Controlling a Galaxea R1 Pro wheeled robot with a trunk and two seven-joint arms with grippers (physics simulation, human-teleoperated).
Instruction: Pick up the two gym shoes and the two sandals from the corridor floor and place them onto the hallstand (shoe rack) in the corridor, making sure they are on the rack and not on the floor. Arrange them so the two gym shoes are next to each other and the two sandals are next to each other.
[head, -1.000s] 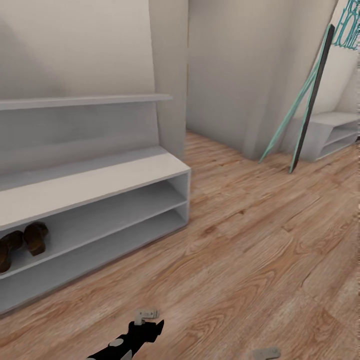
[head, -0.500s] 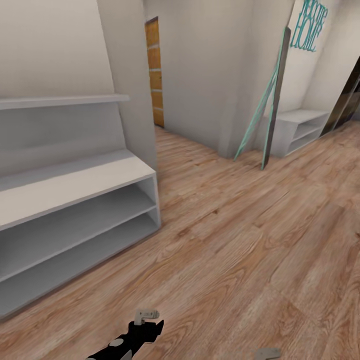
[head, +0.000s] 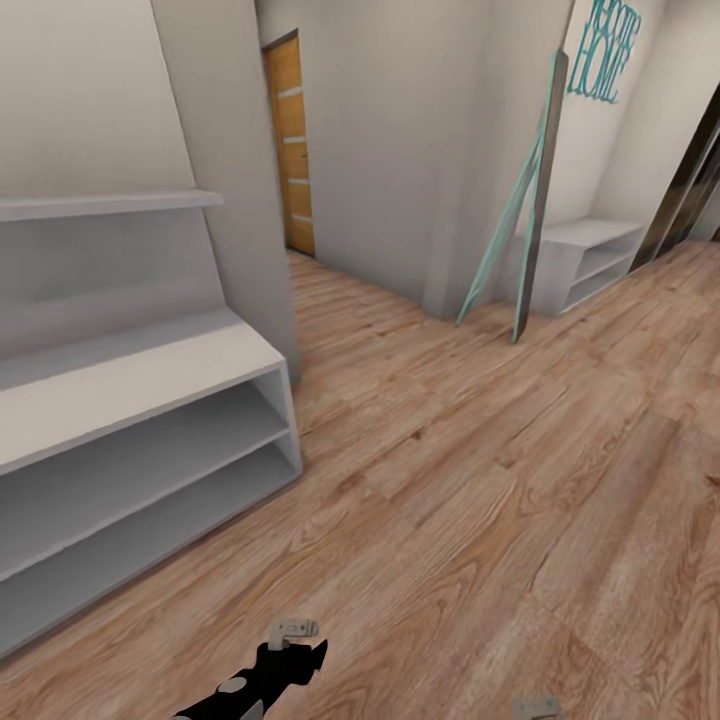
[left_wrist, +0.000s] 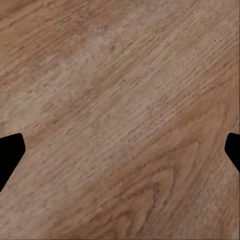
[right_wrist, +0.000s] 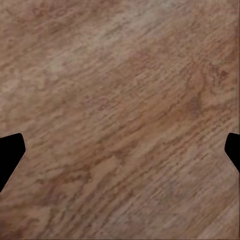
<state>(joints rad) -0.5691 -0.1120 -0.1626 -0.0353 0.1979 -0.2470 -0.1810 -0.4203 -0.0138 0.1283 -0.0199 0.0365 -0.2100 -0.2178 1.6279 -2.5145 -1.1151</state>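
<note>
Head view first: the hallstand (head: 140, 400) stands at the left, a low white unit with a flat bench-like top, two open shelf levels below it and a higher wall shelf (head: 110, 204) above. The part of its shelves that can be seen holds nothing. The corridor floor (head: 480, 480) of light-brown wood planks runs from the near edge to the far right. Farther off, a wooden door (head: 290, 150) shows past the wall corner, a tall mirror with a teal frame (head: 530, 200) stands on the floor on its own prop leg, and just right of it sits a small white shelf unit (head: 590, 260) under teal lettering (head: 605, 50) on the wall. At the near edge the left arm (head: 265, 680) reaches in, black with a grey bracket at its tip; from here I cannot tell how its fingers stand. Left wrist view: the left gripper (left_wrist: 120, 150) hangs over bare wood planks, its two dark fingertips (left_wrist: 10, 152) far apart at opposite edges, spread wide and holding nothing. Right wrist view: the right gripper (right_wrist: 120, 150) is likewise over wood grain, its fingertips (right_wrist: 10, 152) wide apart with nothing between them.
</note>
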